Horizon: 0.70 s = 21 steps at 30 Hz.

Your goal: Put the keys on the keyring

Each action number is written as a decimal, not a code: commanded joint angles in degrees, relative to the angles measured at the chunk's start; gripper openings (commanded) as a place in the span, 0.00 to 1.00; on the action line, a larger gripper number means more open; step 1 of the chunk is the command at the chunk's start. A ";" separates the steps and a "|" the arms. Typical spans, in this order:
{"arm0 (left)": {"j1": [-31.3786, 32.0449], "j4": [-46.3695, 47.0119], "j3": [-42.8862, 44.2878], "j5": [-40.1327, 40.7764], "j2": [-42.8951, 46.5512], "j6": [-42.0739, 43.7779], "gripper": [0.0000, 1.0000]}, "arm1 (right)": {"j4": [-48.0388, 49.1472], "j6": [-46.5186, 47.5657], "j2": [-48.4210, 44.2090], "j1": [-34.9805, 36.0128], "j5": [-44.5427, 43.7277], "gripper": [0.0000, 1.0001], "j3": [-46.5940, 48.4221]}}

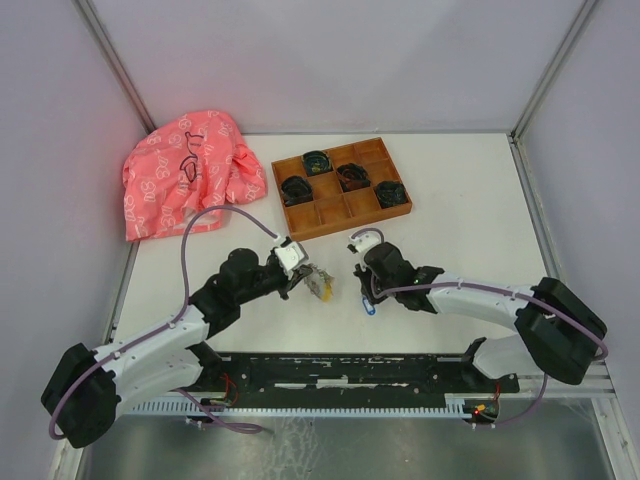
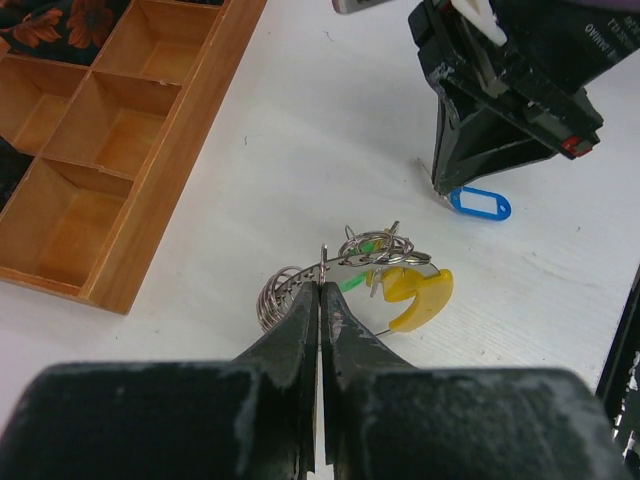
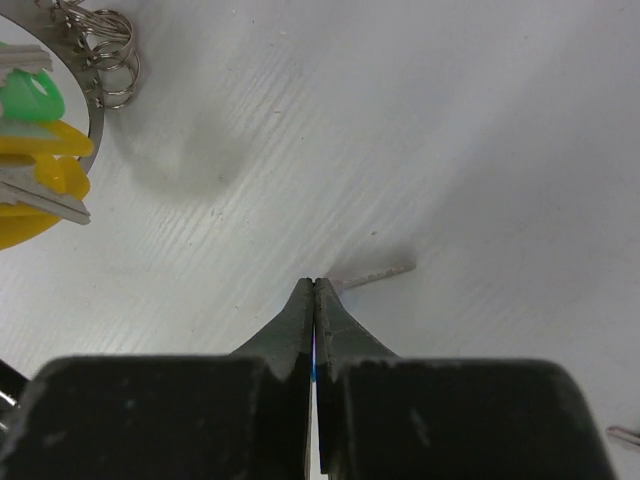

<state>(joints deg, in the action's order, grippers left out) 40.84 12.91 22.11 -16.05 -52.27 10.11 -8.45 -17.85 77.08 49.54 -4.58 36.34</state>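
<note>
My left gripper (image 2: 322,285) is shut on the rim of the grey keyring (image 2: 345,262), which is held up above the white table with its yellow tag (image 2: 420,297) and green tag (image 2: 352,283). In the top view the left gripper (image 1: 303,278) and keyring (image 1: 322,287) are at mid-table. My right gripper (image 3: 314,283) is shut on the blue-headed key; its metal blade (image 3: 380,272) sticks out past the fingertips, low over the table. The blue head (image 2: 480,204) shows under the right gripper (image 2: 440,188), right of the keyring (image 3: 97,120). I cannot make out the black-headed key.
A wooden tray (image 1: 345,222) with dark coiled bundles stands just behind both grippers; its wall (image 2: 170,170) is left of the keyring. A pink cloth (image 1: 185,175) lies at the back left. A small metal tip (image 3: 625,434) shows at the lower right edge.
</note>
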 commanded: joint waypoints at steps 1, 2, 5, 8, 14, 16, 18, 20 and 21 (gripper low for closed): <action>-0.32 2.68 0.27 1.55 1.50 0.26 0.03 | 9.93 2.60 2.38 0.73 -0.87 0.01 -1.06; -0.32 2.73 0.18 1.62 1.62 0.22 0.03 | 9.22 2.44 2.58 0.81 -0.52 0.02 -0.98; -0.33 2.64 0.13 1.73 1.97 0.26 0.03 | 4.02 1.44 2.01 0.82 0.70 0.09 1.14; -0.33 2.73 0.13 1.73 1.95 0.28 0.03 | -4.49 0.94 1.74 0.78 1.76 0.19 4.61; -0.33 2.83 0.19 1.42 1.60 0.22 0.03 | -18.03 -0.48 2.96 0.73 1.61 0.32 12.06; -0.32 2.76 0.26 1.38 1.54 0.21 0.03 | -21.78 -0.84 4.97 0.67 2.01 0.37 15.22; -0.32 2.53 0.30 1.38 1.55 0.32 0.03 | -24.46 -0.76 7.02 -0.02 3.15 0.39 17.56; -0.33 2.30 0.38 1.38 1.68 0.35 0.03 | -24.66 -0.61 8.67 -1.89 6.72 0.40 18.23; -0.33 2.22 0.39 1.38 1.85 0.40 0.03 | -24.49 -0.61 9.53 -2.80 8.50 0.40 18.41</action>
<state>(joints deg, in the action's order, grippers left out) 40.84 12.82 22.06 -15.05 -51.53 10.09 -27.92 -17.76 83.59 49.41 -1.41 52.14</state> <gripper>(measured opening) 0.040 0.395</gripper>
